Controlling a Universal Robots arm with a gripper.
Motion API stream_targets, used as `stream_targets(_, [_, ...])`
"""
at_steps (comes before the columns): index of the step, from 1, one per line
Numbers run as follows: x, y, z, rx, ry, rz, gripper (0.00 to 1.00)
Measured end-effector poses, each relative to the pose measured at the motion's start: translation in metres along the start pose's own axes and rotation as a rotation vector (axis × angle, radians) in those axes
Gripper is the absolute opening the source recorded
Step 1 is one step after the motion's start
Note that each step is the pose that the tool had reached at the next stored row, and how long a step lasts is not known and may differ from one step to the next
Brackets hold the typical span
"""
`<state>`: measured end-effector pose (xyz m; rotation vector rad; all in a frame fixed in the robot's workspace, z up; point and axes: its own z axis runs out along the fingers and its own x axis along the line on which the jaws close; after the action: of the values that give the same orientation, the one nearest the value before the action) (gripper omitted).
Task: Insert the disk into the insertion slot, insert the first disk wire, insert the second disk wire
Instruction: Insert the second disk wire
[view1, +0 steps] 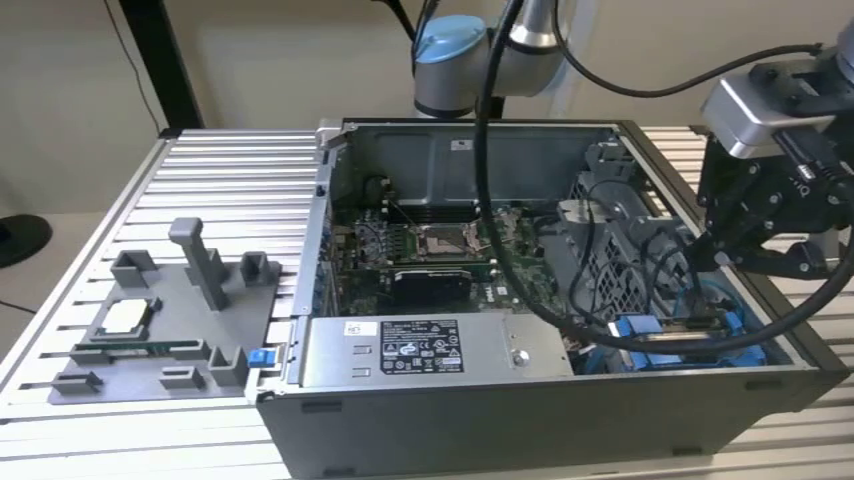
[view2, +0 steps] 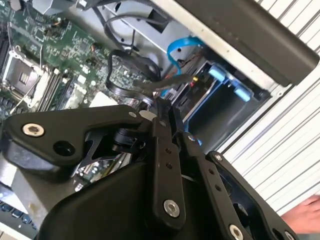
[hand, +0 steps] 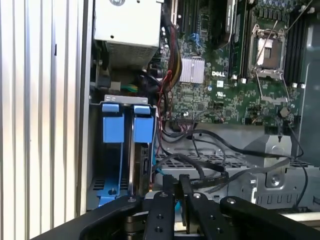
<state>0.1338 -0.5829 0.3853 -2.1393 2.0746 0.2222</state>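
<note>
Gripper (hand: 178, 186) fingers pinched shut, nothing visibly held, hovering just over black cables (hand: 210, 165) at 3 o'clock of blue-railed drive bay (hand: 127, 127).

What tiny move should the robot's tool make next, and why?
Probably a small, slow dip toward the loose black wires. In the first wrist view the black tool hovers just above that tangle, right beside the grey metal drive bay with bright blue plastic rails. The wires lie draped over the metal cage near the bay, so getting closer to them seems the sensible next step.
</note>
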Motion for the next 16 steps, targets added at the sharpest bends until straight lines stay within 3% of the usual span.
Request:
stream_targets(3, [-0.0002, 0.0081, 0.0000, 0.0002, 0.0000, 0.000, 0.00])
stream_targets(7, [0.0002, 0.0089, 0.0010, -0.0014, 0.0003, 0.000, 0.00])
stream_targets(10, [0.0008, 0.0089, 0.0025, -0.0099, 0.0016, 0.002, 0.00])
stream_targets(11, [0.0014, 0.0090, 0.0037, -0.0186, 0.0043, 0.004, 0.00])
stream_targets(16, [0.0016, 0.0090, 0.0042, -0.0196, 0.0077, 0.004, 0.00])
